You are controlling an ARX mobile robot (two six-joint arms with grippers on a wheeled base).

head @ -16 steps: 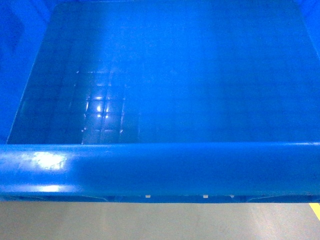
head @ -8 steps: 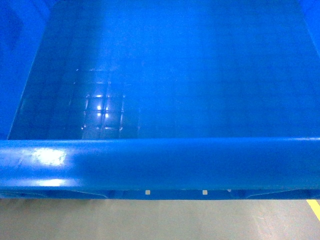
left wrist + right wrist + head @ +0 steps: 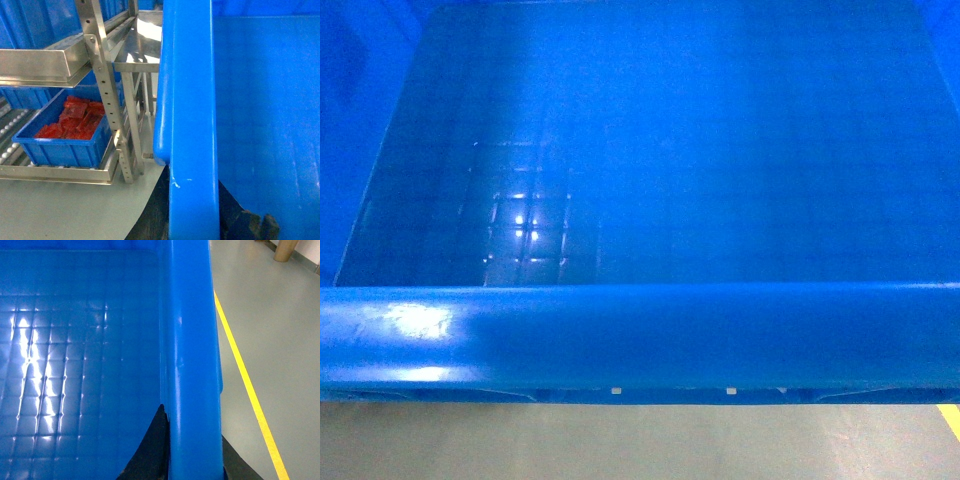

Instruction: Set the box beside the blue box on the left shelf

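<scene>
Blue crate: the box [image 3: 640, 200] is one large bright-blue plastic crate with a grid-embossed floor and a thick rolled rim; it fills the head view, rim towards the robot, grey floor [image 3: 620, 440] showing under it, so it appears carried off the ground.
Left end effector [image 3: 200, 220]: dark fingers show on either side of the left side wall at the bottom of the left wrist view, closed over the rim.
Right end effector [image 3: 192, 460]: dark fingers straddle the right side wall in the right wrist view, clamped on that rim.
Key relation: the crate lies between the two arms, its long axis running across the robot, one wall in each grip; the shelf rack [image 3: 107, 90] stands just beyond the crate's left wall, so the left arm is the nearer one.
Target neighbour: one smaller blue box [image 3: 65, 135] holding red packets [image 3: 75, 117] sits on the rack's lower roller level, well apart from the carried crate.
Judgement: the crate must travel leftwards and down onto that level beside the smaller box; the upright post of the rack looks like the likely snag.
Count: one carried crate, one small blue box, one rack, one yellow floor line [image 3: 245, 380], two end effectors.
</scene>
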